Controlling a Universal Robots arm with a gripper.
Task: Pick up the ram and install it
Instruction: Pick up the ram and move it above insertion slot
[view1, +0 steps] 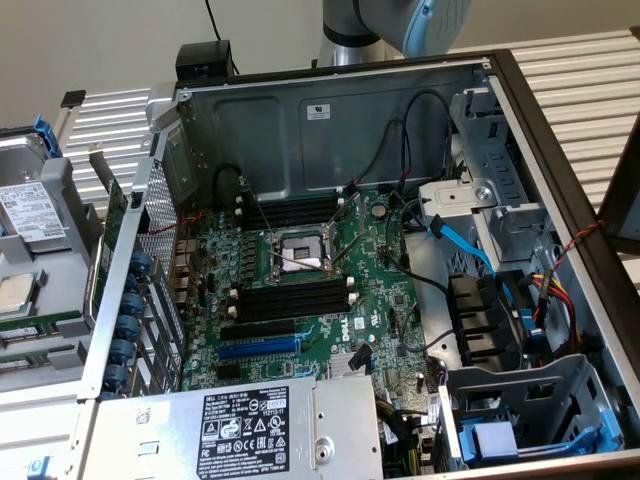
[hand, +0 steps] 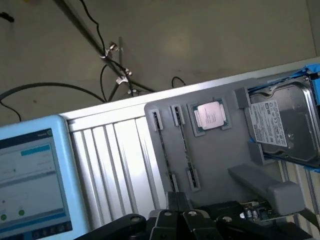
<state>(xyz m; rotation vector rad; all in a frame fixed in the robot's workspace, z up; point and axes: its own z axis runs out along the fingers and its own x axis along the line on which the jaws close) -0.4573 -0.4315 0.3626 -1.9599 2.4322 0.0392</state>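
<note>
The ram (hand: 184, 147) shows as a thin dark stick standing on edge between grey clips on a grey parts tray (hand: 220, 155), beside a loose processor (hand: 210, 116). In the exterior view it is a green strip (view1: 30, 328) at the far left, outside the case. My gripper (hand: 178, 205) hangs above the tray, close to one end of the stick's holder and not touching it. The exterior view shows only the arm (view1: 400, 25) behind the case, not the gripper. On the motherboard (view1: 300, 280), the black memory slots (view1: 290, 300) stand empty beside the processor socket (view1: 298, 252).
A hard drive (hand: 280, 127) lies on the tray past the processor. A teach pendant's lit screen (hand: 30, 180) is near the tray. Inside the case are a blue expansion slot (view1: 258, 348), a power supply (view1: 245, 430), cables (view1: 465, 245) and drive cages (view1: 510, 210).
</note>
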